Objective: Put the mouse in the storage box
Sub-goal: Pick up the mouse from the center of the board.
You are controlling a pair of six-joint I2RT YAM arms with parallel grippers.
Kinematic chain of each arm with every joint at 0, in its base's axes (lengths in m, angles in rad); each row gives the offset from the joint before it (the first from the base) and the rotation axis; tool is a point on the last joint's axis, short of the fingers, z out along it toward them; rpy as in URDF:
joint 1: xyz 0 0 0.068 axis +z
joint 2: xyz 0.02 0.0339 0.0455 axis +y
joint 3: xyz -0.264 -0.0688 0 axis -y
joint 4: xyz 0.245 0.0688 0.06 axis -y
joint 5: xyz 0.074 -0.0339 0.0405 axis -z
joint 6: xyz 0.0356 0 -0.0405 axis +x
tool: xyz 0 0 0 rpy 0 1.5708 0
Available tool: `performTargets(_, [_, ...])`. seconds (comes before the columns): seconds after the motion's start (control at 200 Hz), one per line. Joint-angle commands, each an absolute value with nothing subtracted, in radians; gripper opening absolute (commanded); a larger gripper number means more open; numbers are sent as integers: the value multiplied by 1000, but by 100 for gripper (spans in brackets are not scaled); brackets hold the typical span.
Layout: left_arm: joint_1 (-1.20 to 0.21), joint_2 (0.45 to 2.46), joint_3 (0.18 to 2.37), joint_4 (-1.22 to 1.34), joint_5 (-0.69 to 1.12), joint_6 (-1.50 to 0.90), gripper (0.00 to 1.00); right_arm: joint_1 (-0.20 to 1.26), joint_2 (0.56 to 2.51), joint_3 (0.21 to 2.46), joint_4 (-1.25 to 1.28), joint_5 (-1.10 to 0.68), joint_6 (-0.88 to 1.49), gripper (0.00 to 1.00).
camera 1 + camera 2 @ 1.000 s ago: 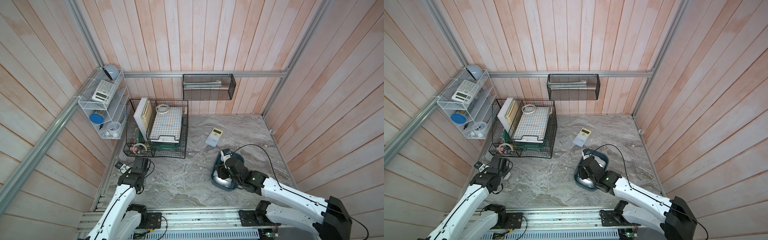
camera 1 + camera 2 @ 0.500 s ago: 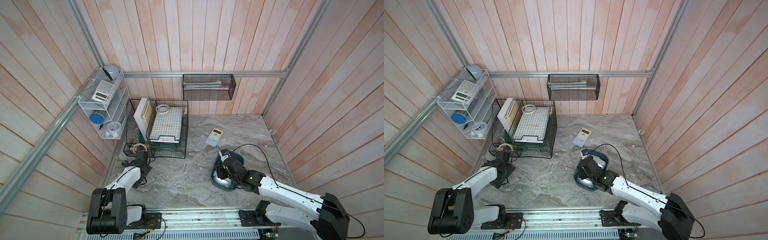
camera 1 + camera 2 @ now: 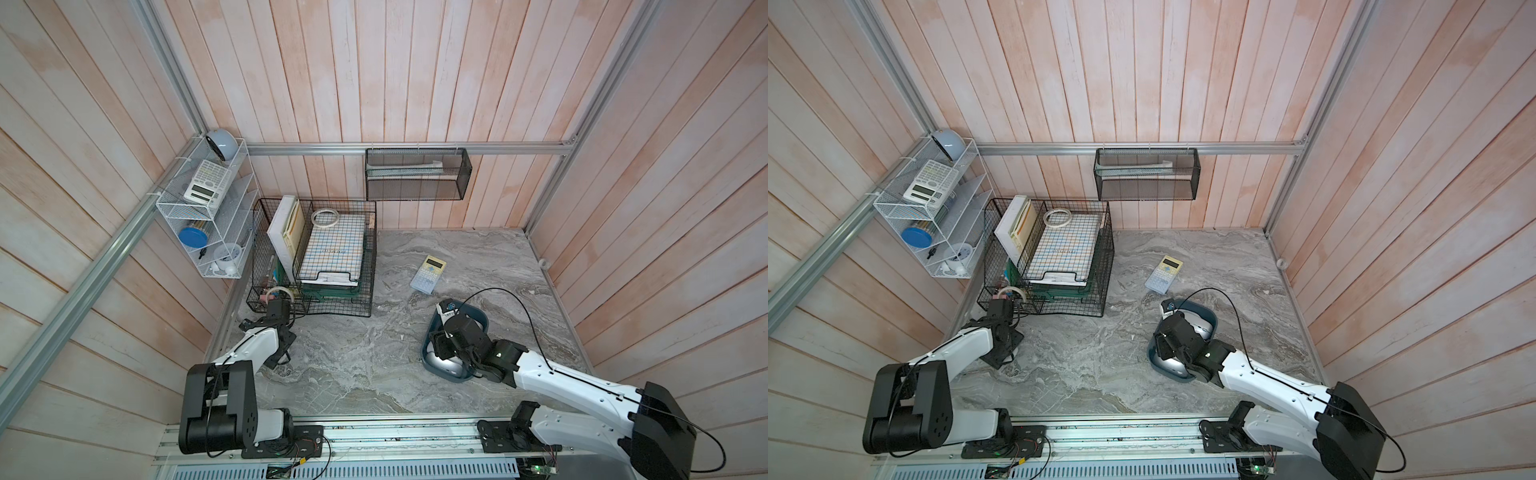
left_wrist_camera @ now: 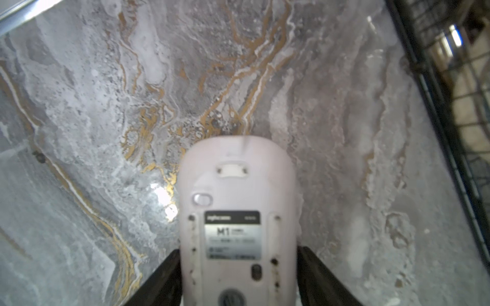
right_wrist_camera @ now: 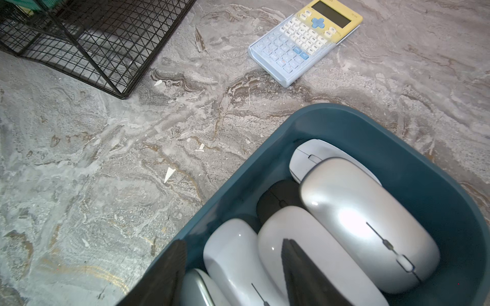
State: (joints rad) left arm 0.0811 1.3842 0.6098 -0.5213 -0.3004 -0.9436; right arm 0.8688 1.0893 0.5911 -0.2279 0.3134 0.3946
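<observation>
Within left tool (image 4: 238,250), upturned mouse (image 4: 236,185)

In a top view, a grey marble tabletop (image 3: 353,365) sits between pale plank walls. At lower left, the left gripper (image 3: 279,353) is just below a black wire-grid basket (image 3: 332,309). Right of centre, the right gripper (image 3: 438,351) hangs over the teal storage box (image 3: 482,318), which holds a silver mouse (image 3: 446,366). A calculator (image 3: 428,273) lies just above the box.
</observation>
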Motion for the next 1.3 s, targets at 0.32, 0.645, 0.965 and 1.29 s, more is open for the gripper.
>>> performTargets(0.32, [98,1275,557,-398,-19,-842,58,865,1106,598,-188,329,383,63])
performTargets(0.645, [-346,889,545,-336,-30,-685,54,828,1067,600,-157,233,473,63])
performTargets(0.965, [-811,893,526,-153,-14,-373,54,600,876,677,-249,-166,591,64])
performTargets(1.29, [-1004,1178,663,-23,-64,-41,57,591,878,674,-160,-537,721,69])
